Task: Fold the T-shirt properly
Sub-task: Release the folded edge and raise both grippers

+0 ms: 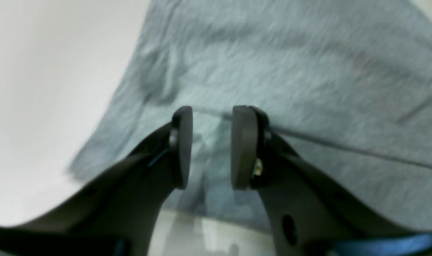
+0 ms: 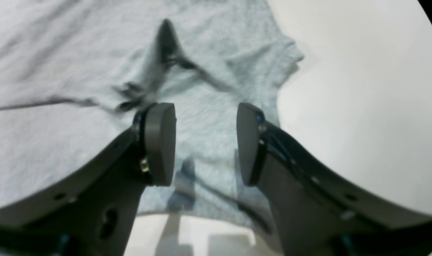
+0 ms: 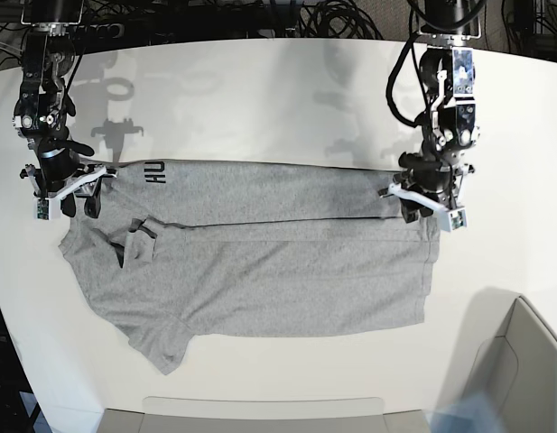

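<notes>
Base view: T-shirt [image 3: 260,271] mid-table [image 3: 260,81], far long edge folded over; near half + sleeves left. Left gripper [image 1: 212,147], right gripper [image 2: 206,142] both parted, holding nothing.

T-shirt [image 3: 278,271]: heather-grey knit cloth, matt, soft-looking, creased in shallow wrinkles; black printed lettering [image 3: 155,173] flat on the fabric near one folded edge; table [image 3: 260,99]: white, smooth, faint sheen, takes soft shadows; left gripper [image 1: 212,147]: dark grey matt plastic fingers, flat smooth pads, small brass-coloured screw, blue glossy trim low down; right gripper [image 2: 206,144]: same dark matt plastic, smooth grey pads.
</notes>
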Action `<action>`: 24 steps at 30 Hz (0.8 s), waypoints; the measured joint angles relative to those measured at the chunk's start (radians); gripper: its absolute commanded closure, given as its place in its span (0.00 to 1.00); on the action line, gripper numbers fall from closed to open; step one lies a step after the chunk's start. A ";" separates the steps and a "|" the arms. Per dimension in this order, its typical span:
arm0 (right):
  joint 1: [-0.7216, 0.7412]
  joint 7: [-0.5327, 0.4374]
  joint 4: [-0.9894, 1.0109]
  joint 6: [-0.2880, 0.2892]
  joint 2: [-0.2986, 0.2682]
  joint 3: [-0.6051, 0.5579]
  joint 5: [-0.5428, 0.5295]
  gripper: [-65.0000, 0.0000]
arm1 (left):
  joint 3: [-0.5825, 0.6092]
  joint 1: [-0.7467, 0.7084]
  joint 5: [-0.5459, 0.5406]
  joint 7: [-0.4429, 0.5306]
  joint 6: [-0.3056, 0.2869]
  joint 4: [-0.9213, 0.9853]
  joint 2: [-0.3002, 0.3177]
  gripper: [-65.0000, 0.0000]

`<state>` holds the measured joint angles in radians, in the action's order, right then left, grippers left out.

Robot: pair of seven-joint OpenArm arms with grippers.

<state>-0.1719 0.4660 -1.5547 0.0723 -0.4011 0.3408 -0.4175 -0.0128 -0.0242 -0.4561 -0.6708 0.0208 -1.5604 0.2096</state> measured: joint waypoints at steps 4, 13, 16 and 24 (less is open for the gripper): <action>0.025 0.000 0.052 0.000 -0.017 -0.046 -0.002 0.92 | 0.006 0.027 -0.007 -0.016 -0.005 0.108 -0.013 1.00; 0.131 -0.023 0.293 -0.005 -0.049 -0.182 -0.002 0.97 | 0.004 0.080 -0.008 0.067 -0.012 0.244 0.002 1.00; 0.118 -0.039 0.294 -0.010 -0.067 -0.208 -0.002 0.97 | 0.003 0.044 -0.007 0.077 -0.014 0.243 0.001 1.00; -0.095 -0.074 0.107 -0.021 -0.072 -0.202 -0.005 0.97 | -0.004 -0.134 -0.004 0.030 -0.015 0.089 0.011 1.00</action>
<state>-0.2665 0.3916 -1.4479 0.0513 -0.4732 0.1390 -0.4225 -0.0166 -0.1577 -0.4603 -0.6407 0.0055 -1.4715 0.2203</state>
